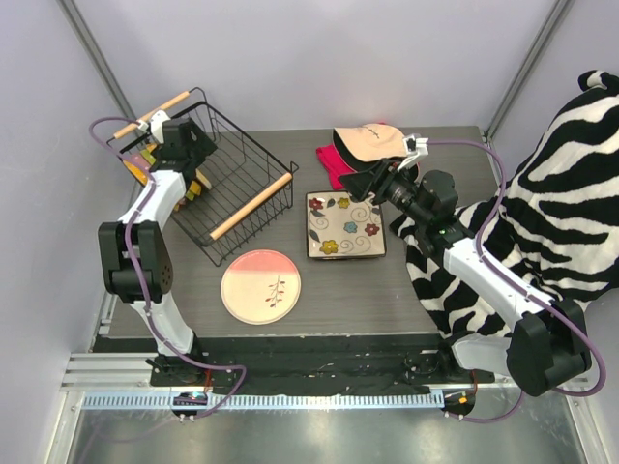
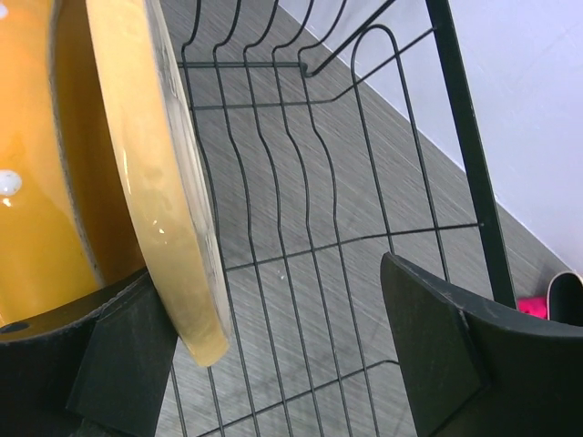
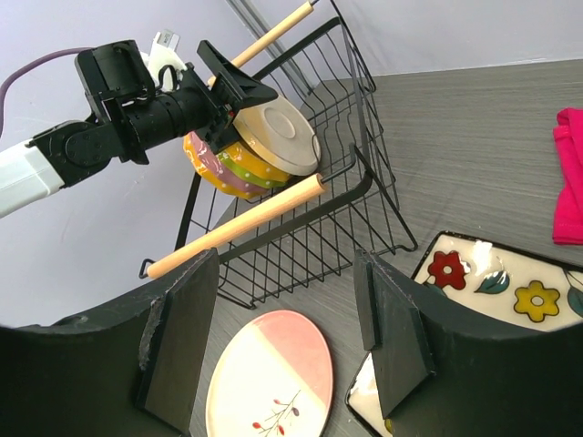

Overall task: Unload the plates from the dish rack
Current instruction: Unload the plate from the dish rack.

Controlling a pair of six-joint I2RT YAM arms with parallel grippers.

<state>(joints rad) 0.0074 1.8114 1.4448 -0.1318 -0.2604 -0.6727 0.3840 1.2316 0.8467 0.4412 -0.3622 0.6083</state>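
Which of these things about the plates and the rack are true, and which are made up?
1. The pink plate lies on the table, outside the rack. True.
2. The square plate stands in the rack. False: it lies flat on the table, to the right of the rack.
3. The rack has no plates in it. False: several round plates lean together inside.
4. The right gripper holds nothing. True: its jaws are open and empty.
5. The left gripper is shut tight on a plate. False: its jaws stand wide apart, with the cream plate beside one finger.
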